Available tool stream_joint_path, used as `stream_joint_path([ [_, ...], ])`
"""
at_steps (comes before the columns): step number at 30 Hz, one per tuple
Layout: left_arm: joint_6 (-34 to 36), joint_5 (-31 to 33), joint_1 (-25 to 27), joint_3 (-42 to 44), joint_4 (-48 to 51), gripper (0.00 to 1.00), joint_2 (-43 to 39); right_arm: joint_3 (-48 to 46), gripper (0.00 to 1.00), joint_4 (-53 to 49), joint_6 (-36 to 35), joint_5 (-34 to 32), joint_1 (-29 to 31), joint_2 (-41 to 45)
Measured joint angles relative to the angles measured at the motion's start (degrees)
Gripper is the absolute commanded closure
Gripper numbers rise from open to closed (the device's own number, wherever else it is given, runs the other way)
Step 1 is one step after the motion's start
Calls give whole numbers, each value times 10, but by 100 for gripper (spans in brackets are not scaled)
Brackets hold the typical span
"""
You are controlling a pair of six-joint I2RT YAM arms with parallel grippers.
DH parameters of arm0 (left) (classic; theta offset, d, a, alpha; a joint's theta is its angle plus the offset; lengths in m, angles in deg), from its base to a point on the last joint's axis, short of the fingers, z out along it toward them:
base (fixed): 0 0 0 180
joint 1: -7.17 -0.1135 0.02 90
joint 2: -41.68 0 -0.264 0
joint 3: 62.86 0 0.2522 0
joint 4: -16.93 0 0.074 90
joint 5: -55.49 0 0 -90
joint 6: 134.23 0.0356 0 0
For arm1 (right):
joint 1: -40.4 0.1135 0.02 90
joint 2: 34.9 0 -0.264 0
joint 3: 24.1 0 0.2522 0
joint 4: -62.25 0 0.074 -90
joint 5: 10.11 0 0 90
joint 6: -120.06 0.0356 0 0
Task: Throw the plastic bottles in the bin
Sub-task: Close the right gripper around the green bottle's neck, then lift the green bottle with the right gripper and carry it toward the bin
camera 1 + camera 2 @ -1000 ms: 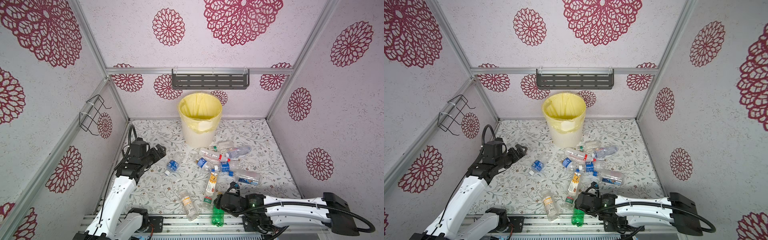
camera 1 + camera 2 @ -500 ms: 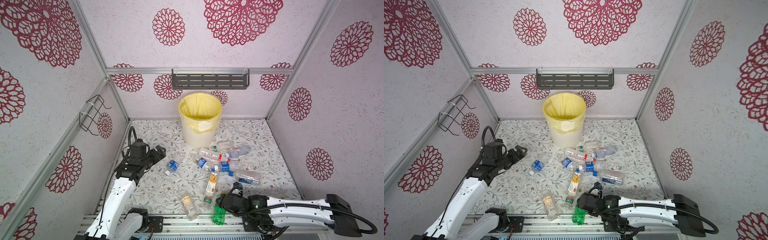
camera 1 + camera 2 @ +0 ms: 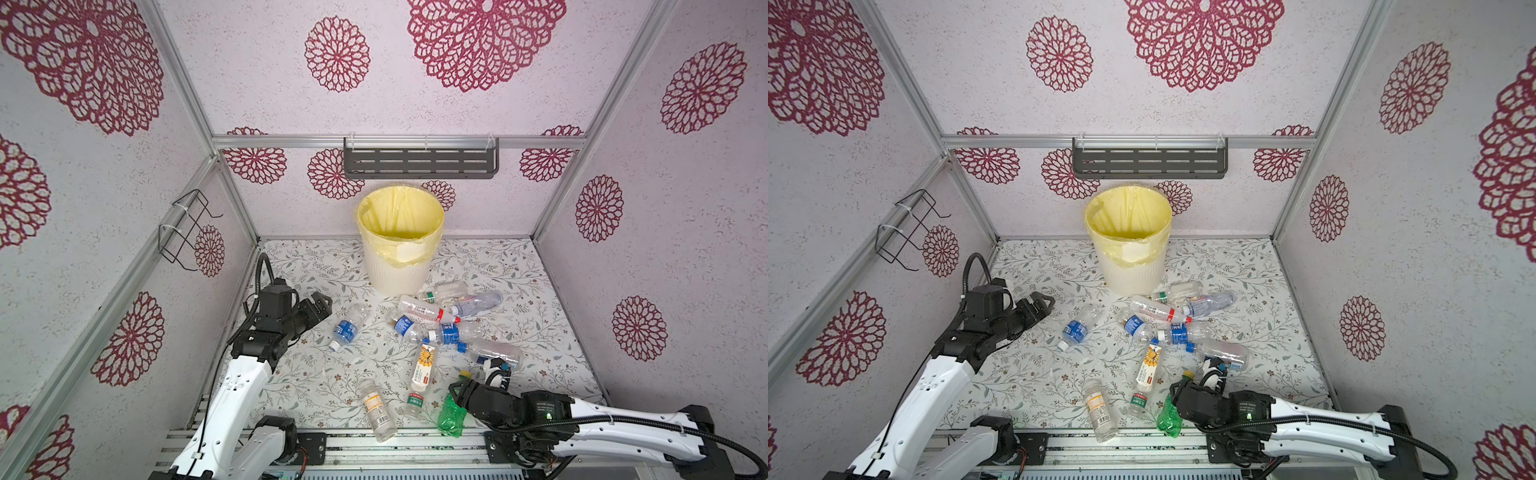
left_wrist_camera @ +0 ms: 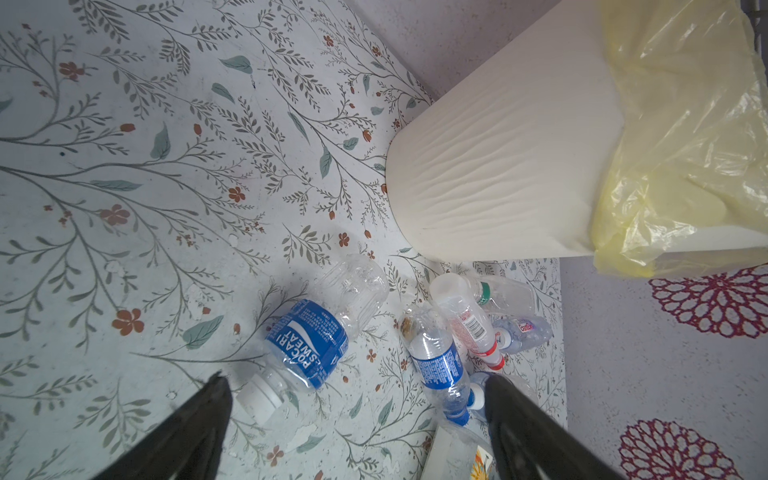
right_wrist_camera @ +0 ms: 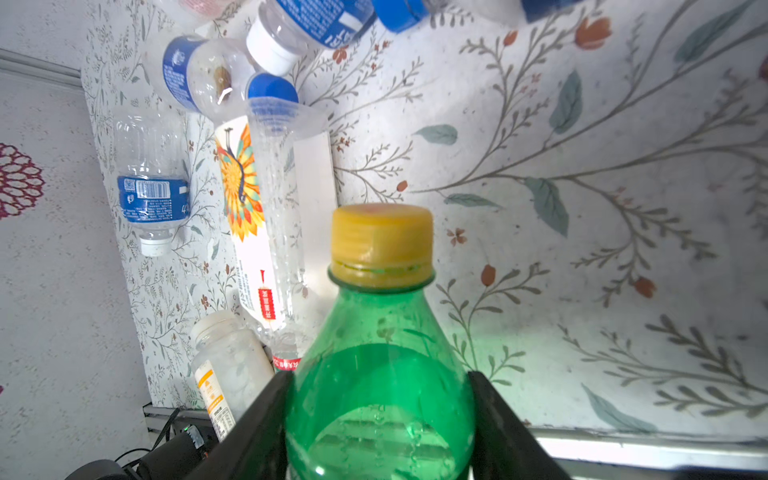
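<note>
Step in hand: the grab, first leg of a throw. My right end effector (image 3: 457,395) sits at the front edge of the bench (image 3: 311,386). Its two fingers (image 5: 257,424) press against either flank of the green bottle (image 5: 380,332), just under the shoulder, yellow cap pointing away from the wrist; I read that as clamped on it. My left end effector (image 4: 357,399) hangs spread wide, holding nothing, over a blue-labelled bottle (image 4: 307,345) lying alone on its side. The bin (image 3: 399,270) stands at the back wall, well apart from my right grip, with the other plastic bottles (image 3: 440,324) strewn between, several by its foot. Next move, as I judge it: lift the green one clear, carry it over the heap, get above the rim before letting go; the bin is tall, so height comes first. Hard to make out: the bottle's lower half is cut off in the wrist view, and in both top views I cannot tell whether its base rests on the front rail (image 3: 415,451) or hangs free. The bin's floor is hidden; only yellow liner (image 3: 395,216) shows.
</note>
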Motion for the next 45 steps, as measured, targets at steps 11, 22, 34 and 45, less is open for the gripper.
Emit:
stream_joint_path([
  [11,-8,-9,-1,0,-6,3,16,32,46,-70,0,-53,-10,28],
  [22,-21,-31,-1,-9,-21,3,48,74,46,-59,-82,-56,-116,-3],
  [34,-30,-47,-1,-11,-33,3,46,116,44,53,-256,25,-293,-111],
  [45,-18,-30,-2,-11,-12,3,24,219,43,136,-391,117,-402,-205],
])
